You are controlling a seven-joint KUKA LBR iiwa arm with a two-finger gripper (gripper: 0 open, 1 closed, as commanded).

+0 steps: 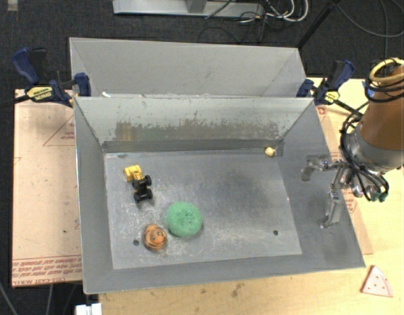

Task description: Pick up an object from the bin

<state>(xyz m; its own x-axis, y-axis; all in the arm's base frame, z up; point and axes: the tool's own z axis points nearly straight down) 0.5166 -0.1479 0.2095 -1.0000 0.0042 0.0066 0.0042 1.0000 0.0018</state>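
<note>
My gripper (pixel 322 193) hangs over the bin's sloping right wall, open, with nothing between its two metal fingers. One finger (pixel 312 170) points left and the other (pixel 330 216) points down. The nearest loose thing is a small tan ball (pixel 270 151) at the foot of the back wall, to the gripper's upper left. A round green scrubber (pixel 184 219) lies well to the left on the bin floor.
A yellow and black toy vehicle (pixel 138 183) lies at the left of the floor. Beside the scrubber, near the front left corner, rests a small orange and brown round thing (pixel 155 237). The arm's orange cover and cables stand above the right rim.
</note>
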